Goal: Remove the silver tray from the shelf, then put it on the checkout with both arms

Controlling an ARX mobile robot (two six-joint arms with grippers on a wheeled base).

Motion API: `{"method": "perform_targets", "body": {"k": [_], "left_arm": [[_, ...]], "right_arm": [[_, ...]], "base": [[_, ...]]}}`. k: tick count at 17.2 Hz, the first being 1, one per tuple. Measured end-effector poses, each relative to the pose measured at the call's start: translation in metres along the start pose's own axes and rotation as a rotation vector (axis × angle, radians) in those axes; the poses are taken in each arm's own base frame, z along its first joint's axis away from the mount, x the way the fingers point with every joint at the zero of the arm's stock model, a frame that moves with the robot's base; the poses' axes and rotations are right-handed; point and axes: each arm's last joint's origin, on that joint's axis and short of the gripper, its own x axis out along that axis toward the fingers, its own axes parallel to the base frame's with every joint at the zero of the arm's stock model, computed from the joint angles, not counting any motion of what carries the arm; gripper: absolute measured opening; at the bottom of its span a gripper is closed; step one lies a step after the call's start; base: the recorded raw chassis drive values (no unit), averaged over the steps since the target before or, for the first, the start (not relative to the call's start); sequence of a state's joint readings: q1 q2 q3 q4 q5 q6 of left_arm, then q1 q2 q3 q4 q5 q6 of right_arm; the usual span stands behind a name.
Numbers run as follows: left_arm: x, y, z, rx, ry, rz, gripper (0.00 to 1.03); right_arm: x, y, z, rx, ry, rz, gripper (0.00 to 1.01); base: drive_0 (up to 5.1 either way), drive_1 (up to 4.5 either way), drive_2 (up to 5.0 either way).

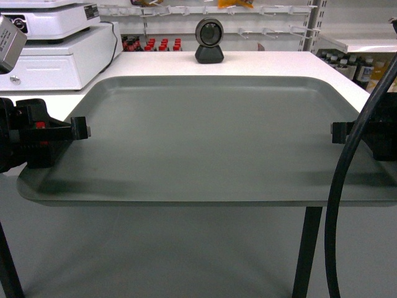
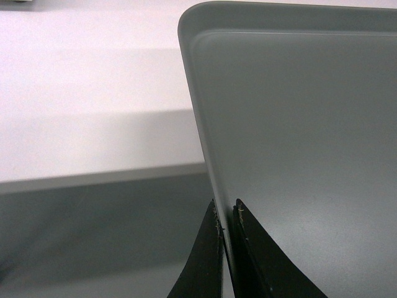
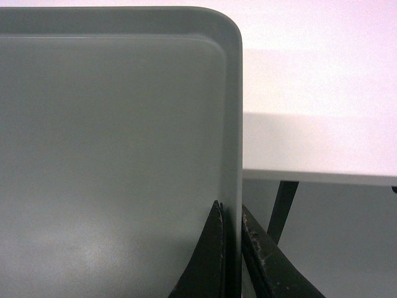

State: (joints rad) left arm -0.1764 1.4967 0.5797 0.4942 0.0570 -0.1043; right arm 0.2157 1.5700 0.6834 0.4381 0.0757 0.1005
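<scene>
The silver tray [image 1: 211,136] lies flat, its far part over the white checkout [image 1: 273,62] and its near edge overhanging the counter's near edge. The left gripper [image 1: 80,130] grasps the tray's left rim; the left wrist view shows both fingers [image 2: 251,254] closed on the rim, one on each face. The right gripper [image 1: 340,132] grasps the right rim in the same manner, fingers [image 3: 208,261] clamped across the edge. The black ball-shaped scanner [image 1: 209,40] stands at the far side of the counter, beyond the tray. A white cash register [image 1: 56,46] sits at far left.
</scene>
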Motion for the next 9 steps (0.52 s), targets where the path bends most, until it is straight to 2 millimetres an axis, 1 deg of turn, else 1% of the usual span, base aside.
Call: {"method": "perform_targets", "body": {"k": [9], "left_arm": [[0.0001, -0.0006, -0.0002, 0.001, 0.001, 0.001, 0.04]], "right_arm": [[0.0000, -0.0002, 0.0002, 0.000, 0.001, -0.002, 0.03]], "base": [[0.0, 4.19, -4.2]]}}
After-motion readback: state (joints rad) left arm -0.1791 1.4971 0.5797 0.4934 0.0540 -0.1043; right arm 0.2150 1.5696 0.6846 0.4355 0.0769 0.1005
